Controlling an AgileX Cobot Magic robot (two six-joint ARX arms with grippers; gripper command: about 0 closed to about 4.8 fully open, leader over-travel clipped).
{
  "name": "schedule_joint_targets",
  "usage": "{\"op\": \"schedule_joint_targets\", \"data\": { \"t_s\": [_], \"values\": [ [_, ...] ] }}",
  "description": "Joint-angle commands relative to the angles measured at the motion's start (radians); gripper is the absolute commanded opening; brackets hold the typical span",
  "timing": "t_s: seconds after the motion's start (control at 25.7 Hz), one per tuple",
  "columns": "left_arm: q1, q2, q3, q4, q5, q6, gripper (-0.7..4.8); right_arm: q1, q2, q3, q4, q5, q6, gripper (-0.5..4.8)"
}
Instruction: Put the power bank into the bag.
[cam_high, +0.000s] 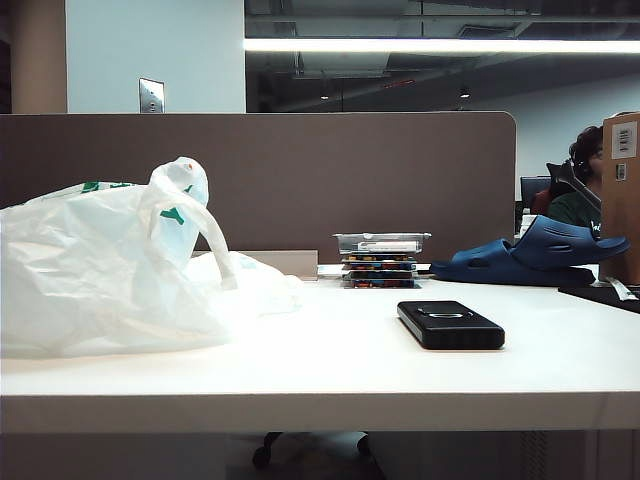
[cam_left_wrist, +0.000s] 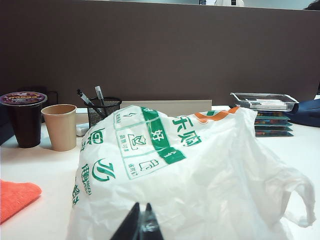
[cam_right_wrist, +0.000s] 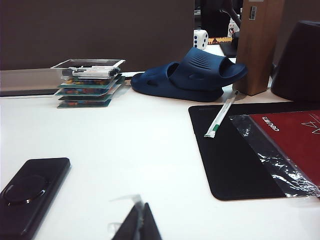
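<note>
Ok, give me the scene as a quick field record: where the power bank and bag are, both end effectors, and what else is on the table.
power bank: flat on the table, right of centre, untouched
bag: crumpled on the table's left, handles toward the middle, apart from the power bank
left end effector: shut, empty, raised in front of the bag
right end effector: shut, empty, beside the power bank, not touching
clutter at back: stacked boxes, blue sandals
left side: pen holder, two cups, orange cloth
right side: black mat
task status: not begun
</note>
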Motion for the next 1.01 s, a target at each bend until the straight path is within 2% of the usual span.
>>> {"op": "schedule_joint_targets", "data": {
  "t_s": [0.04,0.43,0.54,0.89,1.01],
  "values": [
    [0.002,0.0,0.006,0.016,0.003,-0.003,-0.06,0.001,-0.005,-0.005,0.017,-0.002,0.001,-0.08],
    [0.002,0.0,0.006,0.015,0.004,-0.003,-0.06,0.001,-0.005,-0.002,0.017,-0.003,0.003,-0.08],
    [0.002,0.0,0.006,0.003,0.008,-0.003,-0.06,0.001,-0.005,0.002,0.016,-0.002,0.06,-0.08],
    [0.002,0.0,0.006,-0.018,0.246,-0.002,-0.06,0.002,-0.003,0.221,-0.212,-0.002,-0.014,-0.09],
    [0.002,0.0,0.006,-0.018,0.34,-0.002,-0.06,0.002,-0.001,0.349,-0.322,-0.002,-0.014,-0.09]
  ]
}}
